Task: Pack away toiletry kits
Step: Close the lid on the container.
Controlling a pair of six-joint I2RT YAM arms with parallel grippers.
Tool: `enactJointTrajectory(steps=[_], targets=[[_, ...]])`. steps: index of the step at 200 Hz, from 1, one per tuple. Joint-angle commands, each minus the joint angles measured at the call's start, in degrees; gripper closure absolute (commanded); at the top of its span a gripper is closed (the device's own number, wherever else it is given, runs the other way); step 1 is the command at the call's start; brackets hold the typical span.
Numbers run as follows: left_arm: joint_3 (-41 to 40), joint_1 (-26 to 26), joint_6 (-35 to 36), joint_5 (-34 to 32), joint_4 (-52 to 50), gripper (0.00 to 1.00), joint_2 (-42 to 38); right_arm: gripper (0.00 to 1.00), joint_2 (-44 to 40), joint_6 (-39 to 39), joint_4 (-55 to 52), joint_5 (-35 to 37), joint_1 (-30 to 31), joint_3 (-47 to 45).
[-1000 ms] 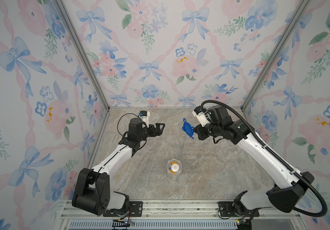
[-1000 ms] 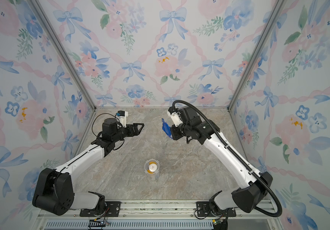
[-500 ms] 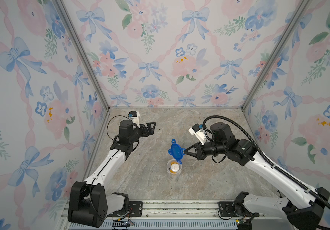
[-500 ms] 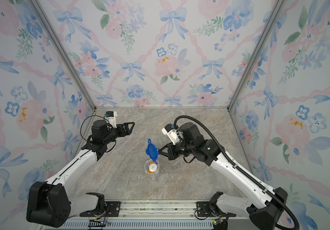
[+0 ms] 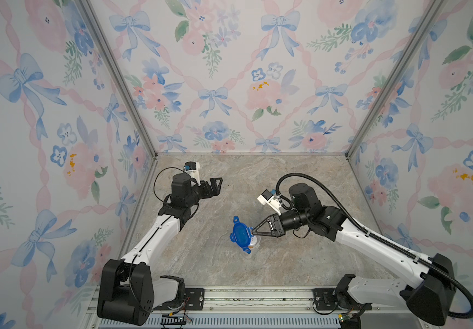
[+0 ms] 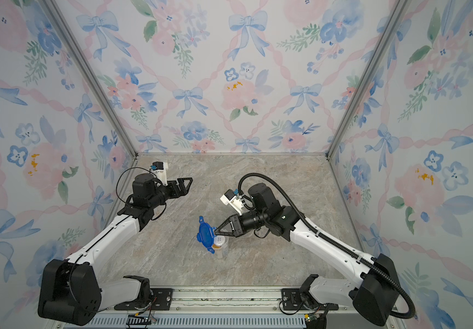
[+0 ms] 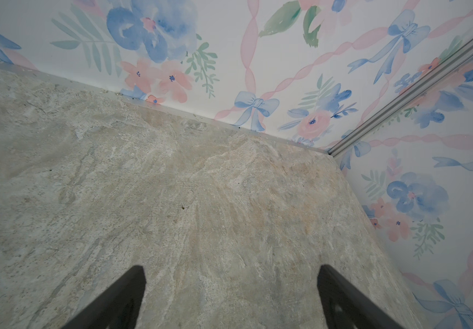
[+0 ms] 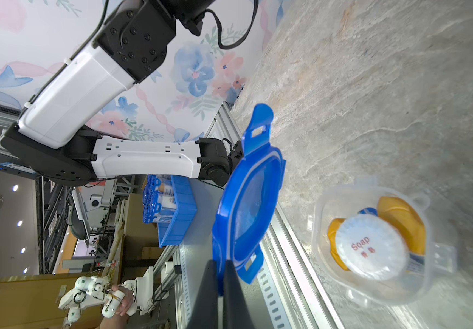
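Carried down and toward the near edge since a second ago: one blue lid [image 5: 241,235], then held up near the back of the marble table [image 5: 286,270] and well clear of the cup, now hanging just above and partly over one translucent plastic cup [image 6: 220,247] in both top views. Clamped edge-on between the closed jaws of the right gripper [image 5: 253,230], standing nearly upright rather than flat, not seated on the cup. Four clip tabs on that lid, two of them plain in the right wrist view, one at the far end and one beside the black fingers [image 8: 231,296], which pinch the lid's rim [image 8: 246,199]. Pulled back too over that second, away from the cup toward its own side wall: the left gripper [image 5: 215,186], jaws spread wide with nothing between them, its two dark fingertips [image 7: 127,296] framing only bare marble in the left wrist view. Inside the cup [image 8: 383,245], packed upright: two orange caps [image 8: 400,219], one white tube with blue-red print [image 8: 368,211] showing only as a sliver between them, and on top one round white disc [image 8: 372,247] printed "Soap". Cup itself near the table's front edge, about midway between the two arm bases. Beyond that front edge, off the table, one blue bin [image 8: 172,210] holding more blue-lidded kits, too small to count.
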Motion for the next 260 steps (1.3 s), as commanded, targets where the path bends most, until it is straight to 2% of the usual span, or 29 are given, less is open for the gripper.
enactJointTrajectory(steps=[1,40,111,173,193,213,245,260], targets=[[-0.9,0.3,1.7,-0.9,-1.2,0.03,-0.8,1.0,1.8,-5.3,-4.7,-3.9,-1.1,1.2],[-0.2,0.3,1.5,-0.1,-1.2,0.04,0.5,1.0,4.0,-14.5,-16.8,-6.2,-6.5,2.7],[-0.4,0.3,1.5,-0.4,-1.3,0.04,0.2,1.0,12.8,-22.6,-23.3,-9.2,-11.2,4.8],[-0.3,-0.1,1.3,0.9,-1.3,0.04,0.3,1.0,15.8,-22.8,-22.8,-6.7,-13.7,6.1],[-0.2,-1.9,2.3,0.3,-2.6,0.05,0.0,1.0,16.9,-22.8,-23.0,-6.6,-14.4,6.9],[-1.2,-3.7,3.2,0.4,-4.8,0.05,-1.6,1.0,18.2,-23.9,-24.7,-6.2,-14.4,8.3],[-5.6,-4.7,1.1,3.8,-5.7,0.07,-8.5,1.0,20.5,-27.8,-30.4,-3.9,-14.4,11.3],[-8.4,-6.6,0.9,3.0,-8.1,0.09,-11.5,1.0,21.4,-29.0,-32.2,-3.0,-14.6,11.9]])
